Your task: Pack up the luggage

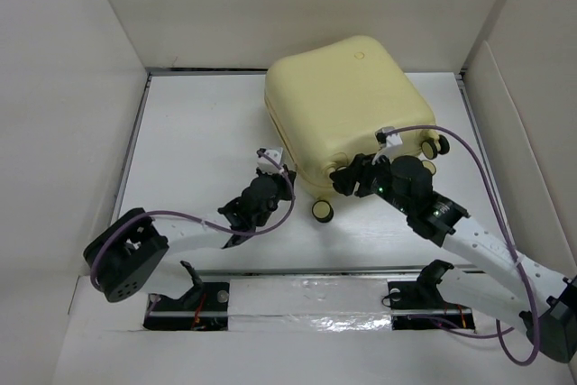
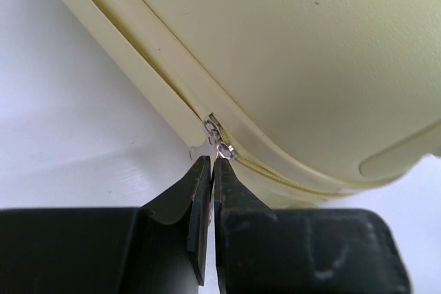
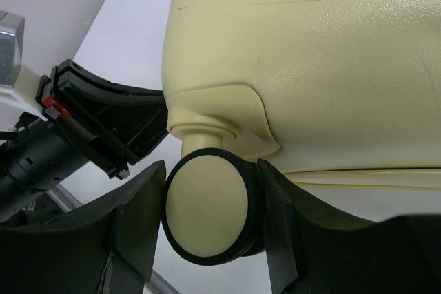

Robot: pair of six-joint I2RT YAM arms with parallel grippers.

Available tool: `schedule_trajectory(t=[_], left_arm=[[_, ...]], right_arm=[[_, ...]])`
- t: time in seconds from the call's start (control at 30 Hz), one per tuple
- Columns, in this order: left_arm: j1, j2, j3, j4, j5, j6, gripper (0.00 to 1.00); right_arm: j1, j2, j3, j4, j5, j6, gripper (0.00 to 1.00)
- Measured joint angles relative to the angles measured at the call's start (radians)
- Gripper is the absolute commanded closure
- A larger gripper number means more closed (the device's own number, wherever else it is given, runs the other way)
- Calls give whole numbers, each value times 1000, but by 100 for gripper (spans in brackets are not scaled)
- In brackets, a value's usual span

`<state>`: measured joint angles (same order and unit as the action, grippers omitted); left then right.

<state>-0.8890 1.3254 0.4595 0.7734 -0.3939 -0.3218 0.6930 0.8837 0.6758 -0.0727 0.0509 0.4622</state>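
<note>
The luggage [image 1: 347, 114] is a pale yellow hard-shell suitcase lying closed on the white table at the back centre. My left gripper [image 2: 211, 163] is shut on the small silver zipper pull [image 2: 222, 148] at the suitcase's near left edge; the zipper seam [image 2: 289, 173] runs off to the right. My right gripper [image 3: 210, 204] is shut on a yellow-and-black wheel [image 3: 207, 211] at the suitcase's near side, a finger pressed on each side of it. In the top view the left gripper [image 1: 270, 173] and right gripper [image 1: 347, 178] both sit at the suitcase's near edge.
Another wheel [image 1: 322, 211] sits at the suitcase's near left corner and more wheels [image 1: 435, 146] at its right. White walls [image 1: 72, 87] enclose the table on the left, back and right. My left arm [image 3: 62, 142] shows in the right wrist view.
</note>
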Motion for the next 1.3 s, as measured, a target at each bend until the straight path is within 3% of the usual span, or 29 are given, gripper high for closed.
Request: schedule_trajectory(t=[0.2, 0.33, 0.43, 0.5, 0.53, 0.63, 0.67, 0.73, 0.77, 0.8, 1.0, 1.13, 1.3], left_arm=[[-15, 127, 117, -26, -61, -11, 100], [22, 105, 111, -71, -179, -61, 33], [84, -66, 42, -182, -279, -133, 17], [88, -264, 11, -270, -310, -180, 12], [85, -367, 8, -300, -320, -200, 1], [84, -620, 23, -350, -319, -247, 1], [84, -685, 31, -373, -312, -261, 1], [84, -787, 55, -411, -300, -284, 1], [84, -816, 72, -433, -292, -296, 1], [84, -830, 91, -461, -283, -306, 1], [86, -836, 180, -653, -214, -337, 1], [86, -846, 200, -723, -167, -341, 1], [86, -863, 200, -742, -95, -334, 1]], right_arm=[[-16, -7, -1, 1, -22, -33, 100], [4, 1, -1, 5, -10, -52, 100], [55, 22, 3, 30, 15, -64, 100], [104, 56, 19, 50, 38, -67, 100], [132, 80, 32, 58, 50, -68, 100], [233, 170, 91, 76, 92, -75, 100], [266, 203, 116, 79, 97, -78, 94], [323, 267, 169, 73, 103, -84, 60], [346, 298, 201, 61, 101, -84, 27], [367, 323, 232, 42, 90, -83, 0], [436, 292, 351, -100, 64, -103, 0], [434, 126, 356, -139, 148, -127, 0], [336, -226, 281, -132, 348, -129, 0]])
